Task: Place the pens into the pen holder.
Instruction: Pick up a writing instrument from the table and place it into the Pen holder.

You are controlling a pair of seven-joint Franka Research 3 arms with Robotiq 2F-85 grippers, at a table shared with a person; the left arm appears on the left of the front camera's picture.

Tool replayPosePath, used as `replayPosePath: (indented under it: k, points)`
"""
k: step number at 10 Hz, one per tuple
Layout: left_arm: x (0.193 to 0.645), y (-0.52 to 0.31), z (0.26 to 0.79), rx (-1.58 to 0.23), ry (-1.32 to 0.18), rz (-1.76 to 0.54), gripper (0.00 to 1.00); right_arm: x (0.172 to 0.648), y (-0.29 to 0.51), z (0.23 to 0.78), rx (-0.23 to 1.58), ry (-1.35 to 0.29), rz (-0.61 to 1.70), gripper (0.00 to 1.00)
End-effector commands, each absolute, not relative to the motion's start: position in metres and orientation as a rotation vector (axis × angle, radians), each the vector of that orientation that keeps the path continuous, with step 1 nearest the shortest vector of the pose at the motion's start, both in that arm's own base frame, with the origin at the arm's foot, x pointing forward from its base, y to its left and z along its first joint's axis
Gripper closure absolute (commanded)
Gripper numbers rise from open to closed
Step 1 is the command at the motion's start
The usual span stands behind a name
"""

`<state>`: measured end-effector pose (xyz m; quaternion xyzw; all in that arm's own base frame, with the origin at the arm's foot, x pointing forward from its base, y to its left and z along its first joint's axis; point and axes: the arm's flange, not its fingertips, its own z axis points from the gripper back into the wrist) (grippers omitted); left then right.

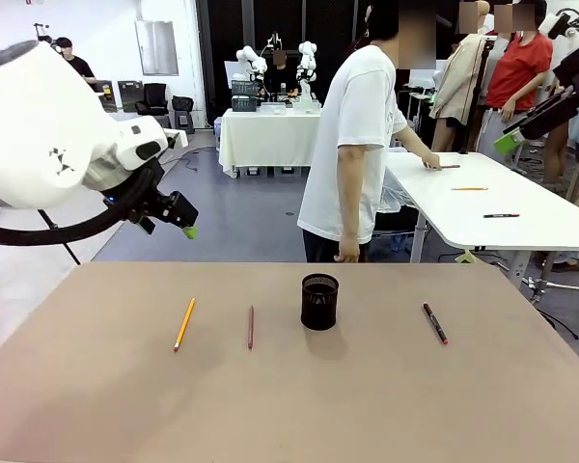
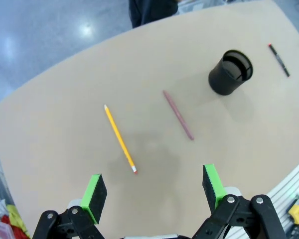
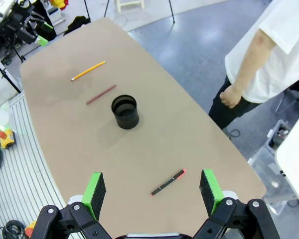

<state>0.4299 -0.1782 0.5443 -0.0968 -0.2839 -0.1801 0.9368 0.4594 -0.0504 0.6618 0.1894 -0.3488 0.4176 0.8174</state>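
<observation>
I hover left gripper (image 2: 153, 185), right gripper (image 3: 152, 185) wide open, empty; pencil (image 1: 184, 323), red-brown pen (image 1: 250, 327), black pen (image 1: 435, 323) flank pen holder (image 1: 319, 301), likely spaced for single picks.

Spread jaws over black pen (image 3: 168, 182), pen holder (image 3: 125, 112) beyond

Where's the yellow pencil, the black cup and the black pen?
yellow pencil (image 1: 184, 324), front view, middle of its shaft.
black cup (image 1: 319, 313), front view, its mesh side wall.
black pen (image 1: 435, 323), front view, middle of its barrel.
</observation>
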Motion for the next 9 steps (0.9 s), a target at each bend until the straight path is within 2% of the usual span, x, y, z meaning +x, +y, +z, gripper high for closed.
replayPosePath:
  k: [1,5,6,9]
  points:
    - [0.426,-0.174,0.547,-0.172,-0.57,-0.378,0.0,0.459,-0.05,0.663,0.415,-0.753,0.894,0.0]
    - [0.429,-0.179,0.545,-0.188,-0.576,-0.381,0.0,0.459,-0.05,0.663,0.415,-0.753,0.894,0.0]
    - [0.447,-0.206,0.536,-0.246,-0.392,-0.364,0.0,0.459,-0.05,0.663,0.415,-0.753,0.894,0.0]
    - [0.48,-0.257,0.524,-0.203,-0.298,-0.321,0.0,0.459,-0.05,0.663,0.415,-0.753,0.894,0.0]
